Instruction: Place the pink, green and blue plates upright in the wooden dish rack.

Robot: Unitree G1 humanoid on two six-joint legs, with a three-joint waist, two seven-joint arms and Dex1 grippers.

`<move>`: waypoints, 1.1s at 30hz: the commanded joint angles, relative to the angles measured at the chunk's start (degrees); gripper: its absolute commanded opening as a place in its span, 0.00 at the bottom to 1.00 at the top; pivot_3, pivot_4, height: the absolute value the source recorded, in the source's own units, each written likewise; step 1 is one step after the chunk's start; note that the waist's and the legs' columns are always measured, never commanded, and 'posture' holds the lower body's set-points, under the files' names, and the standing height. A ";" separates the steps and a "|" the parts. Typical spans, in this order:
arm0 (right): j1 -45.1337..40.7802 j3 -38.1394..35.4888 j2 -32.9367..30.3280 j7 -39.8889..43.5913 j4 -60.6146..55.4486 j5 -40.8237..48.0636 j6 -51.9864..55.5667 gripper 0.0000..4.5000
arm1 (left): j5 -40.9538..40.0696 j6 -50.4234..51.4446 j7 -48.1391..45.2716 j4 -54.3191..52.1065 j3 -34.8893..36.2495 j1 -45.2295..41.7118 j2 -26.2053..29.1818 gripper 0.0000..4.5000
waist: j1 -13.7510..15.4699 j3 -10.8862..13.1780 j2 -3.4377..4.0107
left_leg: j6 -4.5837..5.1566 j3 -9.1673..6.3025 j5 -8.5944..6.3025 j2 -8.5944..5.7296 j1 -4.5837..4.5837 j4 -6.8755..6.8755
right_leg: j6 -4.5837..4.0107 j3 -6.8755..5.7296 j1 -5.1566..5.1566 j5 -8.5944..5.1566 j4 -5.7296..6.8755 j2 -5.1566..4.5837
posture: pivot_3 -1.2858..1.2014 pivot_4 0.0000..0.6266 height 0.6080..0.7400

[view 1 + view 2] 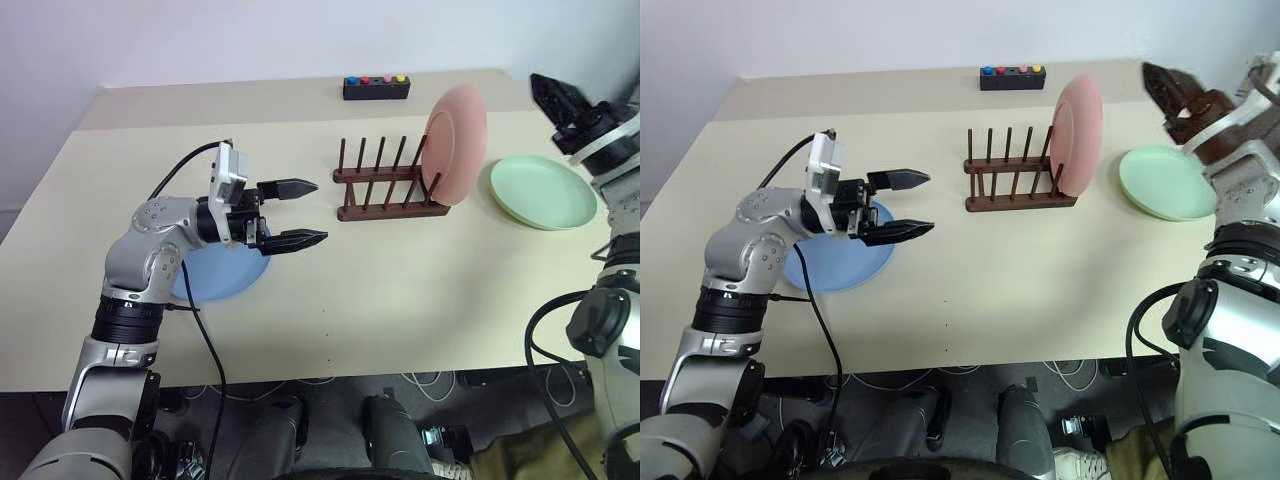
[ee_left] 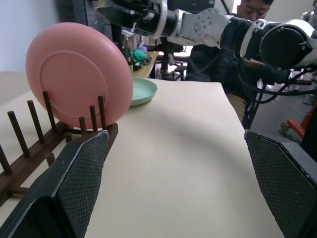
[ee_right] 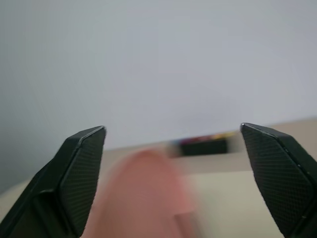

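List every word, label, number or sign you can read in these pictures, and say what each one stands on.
None can be read. The small black box with coloured buttons at the table's far edge shows no legible marking. The round pink plate, the pale green plate, the blue plate and the dark brown wooden dish rack are plain.

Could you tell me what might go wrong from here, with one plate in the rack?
The pink plate stands at the very end of the wooden dish rack and seems to lean outward, so a nudge may topple it onto the green plate. The blue plate lies under the open left gripper, awkward to grasp.
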 commanded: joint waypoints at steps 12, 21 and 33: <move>11.97 15.59 -5.24 1.66 2.75 -19.06 -10.96 0.98 | -0.20 -1.44 -1.02 0.70 0.60 -2.46 -1.23 1.00 | -0.51 -0.01 0.03 | -0.21 0.08 0.14 0.04 0.05 0.01 | 0.00 0.08 0.01 0.00 0.06 0.07 | 0.52 0.24 1.00; 9.10 19.64 -4.75 6.39 9.30 -21.94 -3.04 0.98 | -2.44 1.04 -1.54 -2.34 1.28 -1.50 -0.56 1.00 | -0.39 0.00 0.05 | -0.23 0.11 0.15 0.05 0.05 0.02 | 0.00 0.12 0.01 0.00 0.06 0.07 | 0.52 0.24 1.00; 5.43 24.19 -4.27 3.35 15.69 -28.67 -3.53 0.98 | -4.01 3.20 0.35 -6.05 1.39 -0.26 0.42 1.00 | -0.43 0.00 0.05 | -0.24 0.10 0.15 0.05 0.05 0.01 | 0.00 0.11 0.01 0.00 0.06 0.07 | 0.52 0.24 1.00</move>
